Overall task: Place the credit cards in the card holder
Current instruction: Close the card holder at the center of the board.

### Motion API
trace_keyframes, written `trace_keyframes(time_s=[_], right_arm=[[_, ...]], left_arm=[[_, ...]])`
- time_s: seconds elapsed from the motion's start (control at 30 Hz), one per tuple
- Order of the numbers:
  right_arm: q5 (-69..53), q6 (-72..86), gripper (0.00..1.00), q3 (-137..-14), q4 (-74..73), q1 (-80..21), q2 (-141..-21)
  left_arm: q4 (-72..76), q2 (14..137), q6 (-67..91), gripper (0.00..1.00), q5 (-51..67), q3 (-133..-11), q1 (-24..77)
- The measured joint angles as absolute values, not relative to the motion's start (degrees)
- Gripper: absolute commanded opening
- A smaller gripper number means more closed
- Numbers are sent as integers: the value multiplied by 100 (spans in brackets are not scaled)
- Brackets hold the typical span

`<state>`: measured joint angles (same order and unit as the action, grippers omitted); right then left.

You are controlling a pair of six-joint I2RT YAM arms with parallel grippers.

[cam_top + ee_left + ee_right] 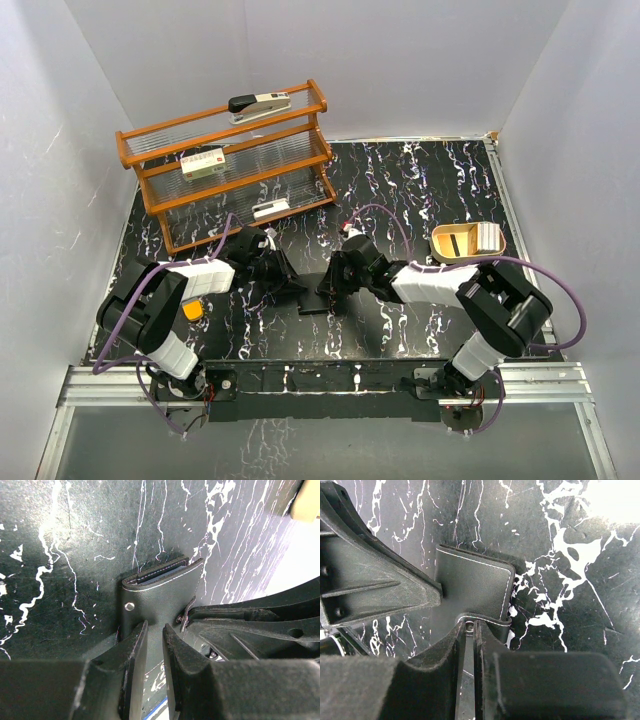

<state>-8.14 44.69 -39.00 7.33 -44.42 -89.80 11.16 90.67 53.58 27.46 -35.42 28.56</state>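
Note:
The black card holder [312,296] lies at the table's middle between my two grippers. In the left wrist view it [160,592] shows a silver snap [130,606] and a layered pale edge in its far opening; I cannot tell whether that is a card. My left gripper [155,632] is shut on the holder's near edge. My right gripper [470,627] is shut on the holder's stitched flap [487,620], lifted off the body [470,585]. No credit card shows clearly in any view.
A tan oval tray [440,240] with dark and white items stands at the right. A small orange block [193,310] lies by the left arm. A wooden rack [235,165] with a stapler [260,105] stands at the back left.

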Motion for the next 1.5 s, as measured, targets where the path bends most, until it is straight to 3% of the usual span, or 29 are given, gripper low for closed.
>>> trace_keyframes(time_s=[0.57,1.1,1.3,1.5], right_arm=[[-115,3804,0,-4751,-497,-4838,-9249],[489,3527,1,-5310,-902,-5037,-9695],[648,3457,11,-5339,-974,-5085,-9625],[1063,3295,33,-5426,-1785,-5120,-9179]], left_arm=[[1116,9070,5356,19,2746,-3542,2853],[1116,9072,5358,21,2746,-3542,2849],[989,8993,5334,40,2729,-3610,2860],[-25,8604,4982,50,2268,-4025,2904]])
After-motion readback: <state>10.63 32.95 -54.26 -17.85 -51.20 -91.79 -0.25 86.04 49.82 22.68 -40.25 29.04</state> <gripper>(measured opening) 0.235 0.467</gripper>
